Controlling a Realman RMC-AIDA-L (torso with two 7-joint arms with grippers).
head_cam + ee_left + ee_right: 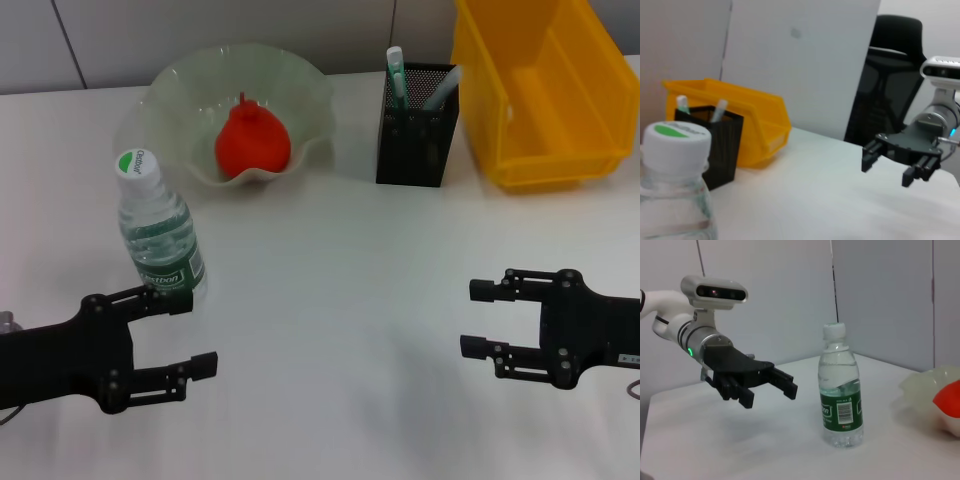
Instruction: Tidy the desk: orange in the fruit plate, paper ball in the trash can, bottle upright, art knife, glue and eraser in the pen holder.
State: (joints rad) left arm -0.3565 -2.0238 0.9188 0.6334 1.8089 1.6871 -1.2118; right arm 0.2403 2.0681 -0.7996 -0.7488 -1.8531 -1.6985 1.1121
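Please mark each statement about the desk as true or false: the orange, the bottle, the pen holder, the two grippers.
1. The orange lies in the fruit plate. True.
2. The bottle lies on its side. False: it stands upright.
3. The left gripper is shut on the bottle. False: it is open, just beside the bottle.
4. The pen holder stands between the fruit plate and the trash can. True.
5. The right gripper holds nothing. True.
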